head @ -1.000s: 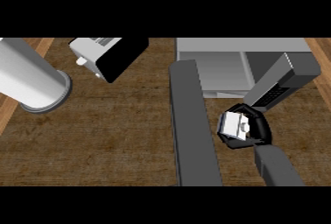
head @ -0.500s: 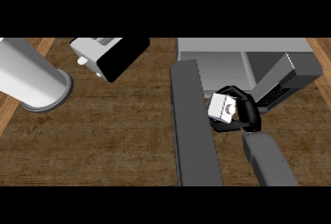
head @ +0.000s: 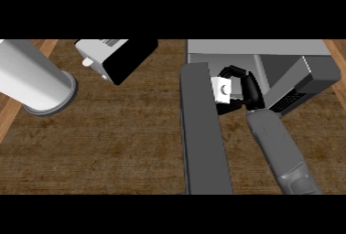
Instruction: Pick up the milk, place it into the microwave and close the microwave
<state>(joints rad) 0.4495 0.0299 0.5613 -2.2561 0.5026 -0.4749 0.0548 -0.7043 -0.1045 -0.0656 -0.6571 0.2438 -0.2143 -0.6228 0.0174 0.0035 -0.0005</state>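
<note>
The right robot hand (head: 245,91) has its fingers and thumb curled round the milk (head: 221,88), a small white carton held just at the front of the microwave (head: 297,77), right of the open microwave door (head: 202,132), which juts toward the near side as a long grey slab. The step in hand looks like the carry into the oven: the milk is lifted off the bench (head: 108,141) and sits at the mouth of the cavity, not yet clearly inside. The next move, as I judge it, calls for pushing the carton farther in, setting it down on the cavity floor, and letting go before the arm backs out. The door stands very close on the left of the carton, and the dark control panel side of the microwave crowds the forearm on the right, so the passage is narrow. Far left, a large white cylinder (head: 34,80) and a white-and-black appliance (head: 115,55) stand well apart from the work. The left robot hand does not show.
</note>
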